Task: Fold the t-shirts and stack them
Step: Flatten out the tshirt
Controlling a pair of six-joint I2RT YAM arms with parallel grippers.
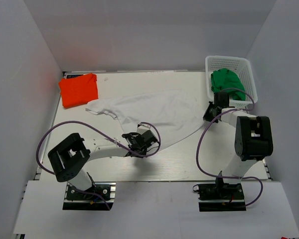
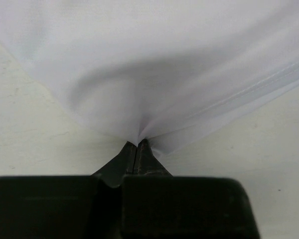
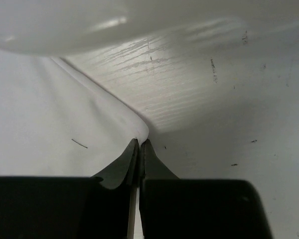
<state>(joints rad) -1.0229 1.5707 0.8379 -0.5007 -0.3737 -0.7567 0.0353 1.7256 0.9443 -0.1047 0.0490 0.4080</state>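
Both grippers, left gripper (image 2: 136, 144) and right gripper (image 3: 140, 142), pinch edges of the white t-shirt (image 1: 149, 110) spread mid-bench (fingers pressed together). Thin hem grips may slip under tension, collapsing the fold.

2 white robot arms with boxy black joint housings, looping purple cables, black base plates, and tapered black fingers (image 2: 147, 154).

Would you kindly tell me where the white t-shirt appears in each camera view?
Top external: white t-shirt spread mid-table, between both arms.
Left wrist: fills the upper picture, pinched in the left gripper.
Right wrist: left side, edge in the right gripper.
Shared landmark: the table.
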